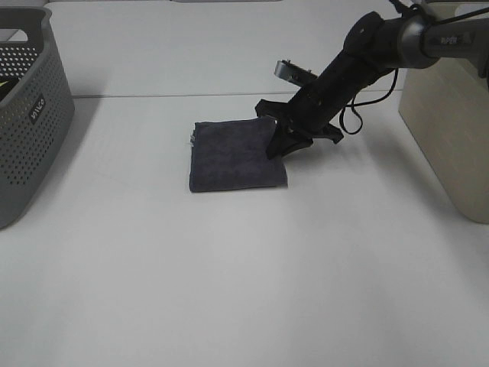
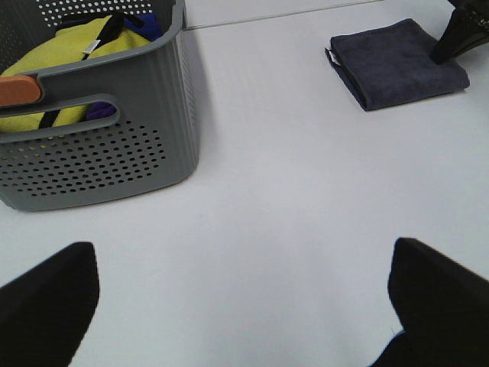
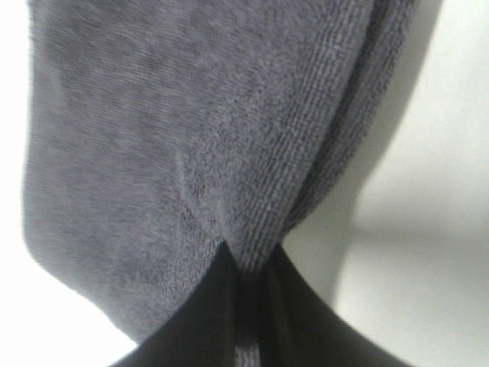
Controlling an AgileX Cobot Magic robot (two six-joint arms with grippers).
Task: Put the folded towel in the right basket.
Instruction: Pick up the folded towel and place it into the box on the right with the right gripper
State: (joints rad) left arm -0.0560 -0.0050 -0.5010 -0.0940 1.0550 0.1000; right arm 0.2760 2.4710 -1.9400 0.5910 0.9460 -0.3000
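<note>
The folded dark grey towel lies flat on the white table near the middle. It also shows in the left wrist view and fills the right wrist view. My right gripper is down at the towel's right edge, and its fingers are pinched shut on that edge. The right basket is a beige bin at the right edge of the table. My left gripper is open and empty above bare table, near the left basket.
A grey perforated basket stands at the left and holds yellow and blue cloths. The white table stretches bare in front of the towel.
</note>
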